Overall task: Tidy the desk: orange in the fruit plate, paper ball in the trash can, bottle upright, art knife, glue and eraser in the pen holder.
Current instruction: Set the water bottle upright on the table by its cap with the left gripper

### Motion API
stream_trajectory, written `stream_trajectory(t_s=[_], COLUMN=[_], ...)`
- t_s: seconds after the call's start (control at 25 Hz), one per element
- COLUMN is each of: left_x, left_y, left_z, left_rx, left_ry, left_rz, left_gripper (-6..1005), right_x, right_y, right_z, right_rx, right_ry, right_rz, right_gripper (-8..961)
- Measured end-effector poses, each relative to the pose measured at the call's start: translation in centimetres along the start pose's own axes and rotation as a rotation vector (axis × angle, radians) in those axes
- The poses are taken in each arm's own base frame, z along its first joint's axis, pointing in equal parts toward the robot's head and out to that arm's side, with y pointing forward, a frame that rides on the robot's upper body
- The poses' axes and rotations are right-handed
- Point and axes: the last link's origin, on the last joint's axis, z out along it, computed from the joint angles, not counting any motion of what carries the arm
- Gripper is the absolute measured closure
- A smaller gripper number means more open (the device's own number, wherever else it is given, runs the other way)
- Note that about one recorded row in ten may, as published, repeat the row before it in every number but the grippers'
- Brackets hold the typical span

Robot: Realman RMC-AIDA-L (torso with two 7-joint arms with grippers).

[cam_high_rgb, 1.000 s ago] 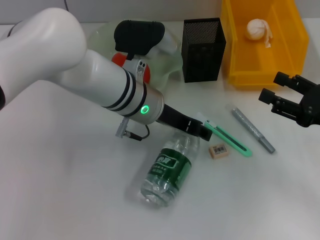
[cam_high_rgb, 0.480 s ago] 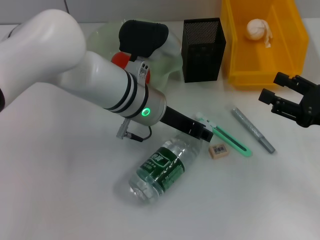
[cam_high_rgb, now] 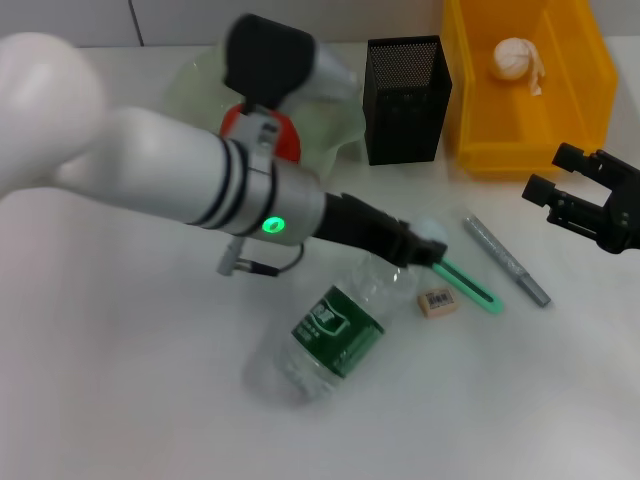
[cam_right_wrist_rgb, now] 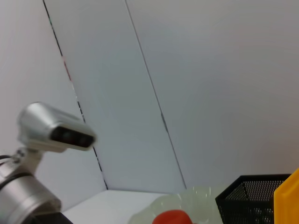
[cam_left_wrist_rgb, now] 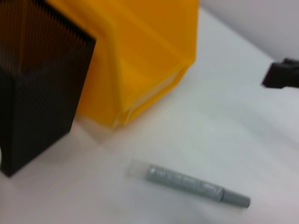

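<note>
My left gripper (cam_high_rgb: pixel 412 246) is shut on the neck of the clear bottle (cam_high_rgb: pixel 335 330) with a green label. The bottle is tilted, neck end raised, base on the table. The green art knife (cam_high_rgb: pixel 468 282), the eraser (cam_high_rgb: pixel 437 301) and the grey glue stick (cam_high_rgb: pixel 506 260) lie on the table right of the bottle. The glue stick also shows in the left wrist view (cam_left_wrist_rgb: pixel 196 184). The orange (cam_high_rgb: pixel 264 135) sits in the pale fruit plate (cam_high_rgb: pixel 195 80). The paper ball (cam_high_rgb: pixel 515 58) lies in the yellow bin (cam_high_rgb: pixel 590 110). My right gripper (cam_high_rgb: pixel 575 200) is open and empty at the right edge.
The black mesh pen holder (cam_high_rgb: pixel 405 100) stands between the plate and the yellow bin; it also shows in the left wrist view (cam_left_wrist_rgb: pixel 37 88) next to the bin (cam_left_wrist_rgb: pixel 140 56). My left forearm (cam_high_rgb: pixel 180 180) spans the table's left half.
My left gripper has risen and moved right with the bottle's neck, so the bottle has tilted up from lying flat. The right arm has not moved.
</note>
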Motion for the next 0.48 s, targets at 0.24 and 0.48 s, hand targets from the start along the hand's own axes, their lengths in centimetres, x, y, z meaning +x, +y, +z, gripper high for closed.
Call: stream_trajectory(t_s=[0.24,0.48], left_x=[-1.2,-3.7], left_y=[-0.9,-2.5], left_z=[-3.6,-7.0], left_rx=[-0.027,-0.061], left_ry=[0.168,0.360], left_rz=[0.008,0.003], left_gripper=[558,558], right_x=[-0.3,-0.9], right_y=[-0.1,-0.3], right_z=[-0.2,-0.3], right_rx=[0.024,0.064], right_ry=[-0.050,-0.123], right_rz=[0.013,0.022], right_gripper=[169,169])
